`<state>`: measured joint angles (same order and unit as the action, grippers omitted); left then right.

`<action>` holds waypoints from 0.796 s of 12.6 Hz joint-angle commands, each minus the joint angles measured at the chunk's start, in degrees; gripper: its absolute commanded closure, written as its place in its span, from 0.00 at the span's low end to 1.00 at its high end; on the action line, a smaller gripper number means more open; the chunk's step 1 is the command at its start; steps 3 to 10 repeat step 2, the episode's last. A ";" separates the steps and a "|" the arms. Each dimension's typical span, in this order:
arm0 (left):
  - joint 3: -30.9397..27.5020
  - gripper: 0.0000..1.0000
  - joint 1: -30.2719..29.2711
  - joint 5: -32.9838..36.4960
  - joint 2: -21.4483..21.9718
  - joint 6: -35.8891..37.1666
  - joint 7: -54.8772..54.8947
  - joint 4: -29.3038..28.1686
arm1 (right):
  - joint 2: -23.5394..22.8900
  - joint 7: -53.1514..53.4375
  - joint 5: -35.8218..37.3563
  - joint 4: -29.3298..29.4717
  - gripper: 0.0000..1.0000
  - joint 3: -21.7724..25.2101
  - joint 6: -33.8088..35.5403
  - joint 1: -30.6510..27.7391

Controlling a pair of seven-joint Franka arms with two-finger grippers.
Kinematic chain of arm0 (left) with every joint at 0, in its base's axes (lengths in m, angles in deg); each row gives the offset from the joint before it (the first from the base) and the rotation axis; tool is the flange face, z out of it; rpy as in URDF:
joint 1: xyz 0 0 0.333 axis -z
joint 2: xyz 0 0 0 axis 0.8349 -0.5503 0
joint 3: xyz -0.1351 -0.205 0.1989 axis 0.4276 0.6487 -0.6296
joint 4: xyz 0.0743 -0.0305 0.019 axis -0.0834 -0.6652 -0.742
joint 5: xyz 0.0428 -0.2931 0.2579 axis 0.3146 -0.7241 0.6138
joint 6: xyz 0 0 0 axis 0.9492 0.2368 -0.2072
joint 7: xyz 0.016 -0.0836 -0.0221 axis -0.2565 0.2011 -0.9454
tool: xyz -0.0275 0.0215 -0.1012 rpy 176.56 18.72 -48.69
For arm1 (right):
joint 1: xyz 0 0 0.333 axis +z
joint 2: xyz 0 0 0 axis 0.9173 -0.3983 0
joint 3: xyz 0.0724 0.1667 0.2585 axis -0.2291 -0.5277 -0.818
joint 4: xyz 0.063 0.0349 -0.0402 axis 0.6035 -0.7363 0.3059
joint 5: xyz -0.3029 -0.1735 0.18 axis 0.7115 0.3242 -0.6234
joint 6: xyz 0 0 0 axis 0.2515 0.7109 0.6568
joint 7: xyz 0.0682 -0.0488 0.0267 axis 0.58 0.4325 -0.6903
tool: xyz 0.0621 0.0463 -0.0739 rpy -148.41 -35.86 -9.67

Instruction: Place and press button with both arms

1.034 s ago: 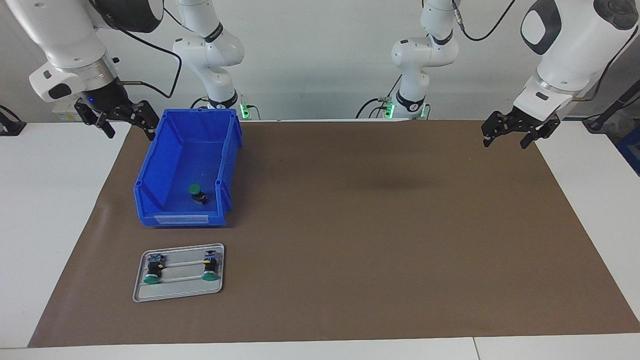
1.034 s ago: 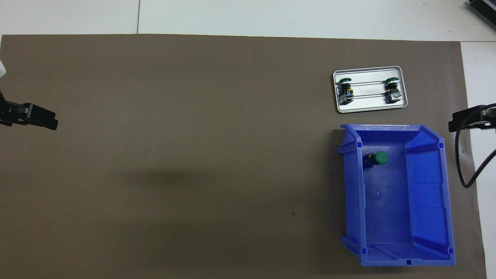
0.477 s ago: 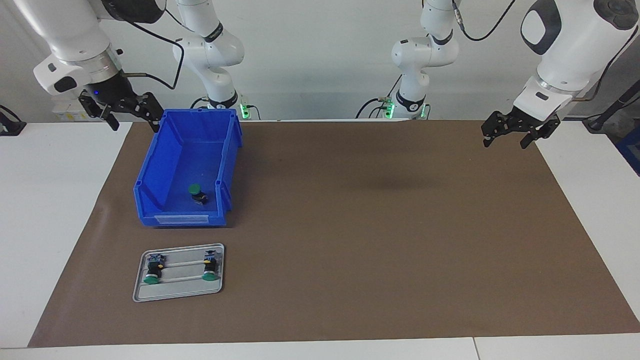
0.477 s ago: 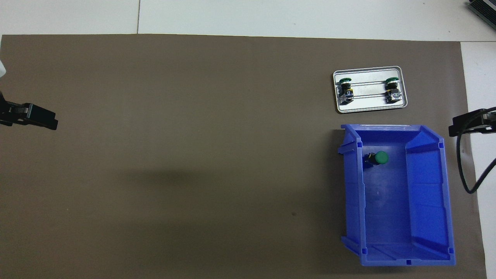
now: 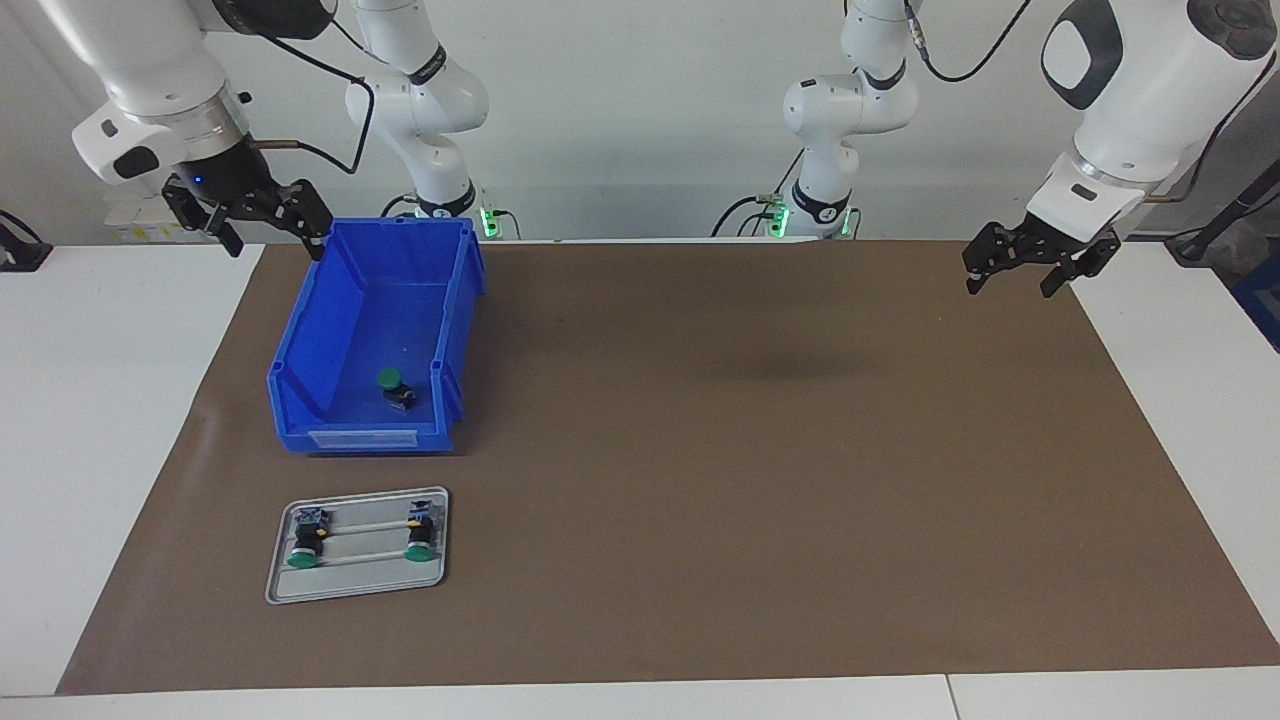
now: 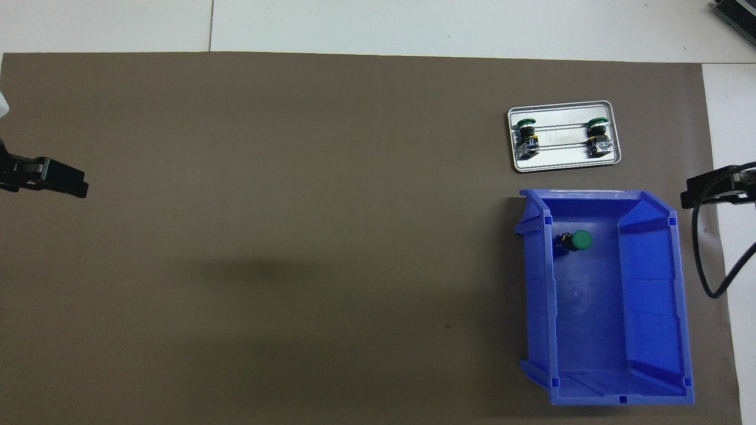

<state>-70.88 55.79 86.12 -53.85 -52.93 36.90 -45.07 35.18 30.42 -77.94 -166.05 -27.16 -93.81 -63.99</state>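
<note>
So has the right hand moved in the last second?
Yes. In the facing view the right hand has risen and shifted toward the blue bin, now up at the corner of its rim nearest the robots.

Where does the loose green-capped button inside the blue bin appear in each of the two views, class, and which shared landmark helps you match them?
Facing view: the button lies low in the blue bin, at the end farther from the robots, above the metal tray.
Overhead view: the button lies high in the bin, just below the tray.
Shared landmark: the metal tray, which carries two more buttons.
</note>
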 commanded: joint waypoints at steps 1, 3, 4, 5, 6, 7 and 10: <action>0.06 0.00 -0.15 0.89 1.82 -1.44 0.28 -2.35 | -0.15 1.14 0.05 0.84 0.00 -0.49 0.78 -0.44; 0.06 0.00 -0.15 0.89 1.82 -1.44 0.28 -2.35 | -0.15 1.14 -0.03 0.75 0.00 -0.49 0.78 -0.44; 0.06 0.00 -0.15 0.89 1.82 -1.44 0.28 -2.35 | -0.15 1.14 -0.03 0.75 0.00 -0.49 0.78 -0.44; 0.06 0.00 -0.15 0.89 1.82 -1.44 0.28 -2.35 | -0.15 1.14 -0.03 0.75 0.00 -0.49 0.78 -0.44; 0.06 0.00 -0.15 0.89 1.82 -1.44 0.28 -2.35 | -0.15 1.14 -0.03 0.75 0.00 -0.49 0.78 -0.44; 0.06 0.00 -0.15 0.89 1.82 -1.44 0.28 -2.35 | -0.15 1.14 -0.03 0.75 0.00 -0.49 0.78 -0.44; 0.06 0.00 -0.15 0.89 1.82 -1.44 0.28 -2.35 | -0.15 1.14 -0.03 0.75 0.00 -0.49 0.78 -0.44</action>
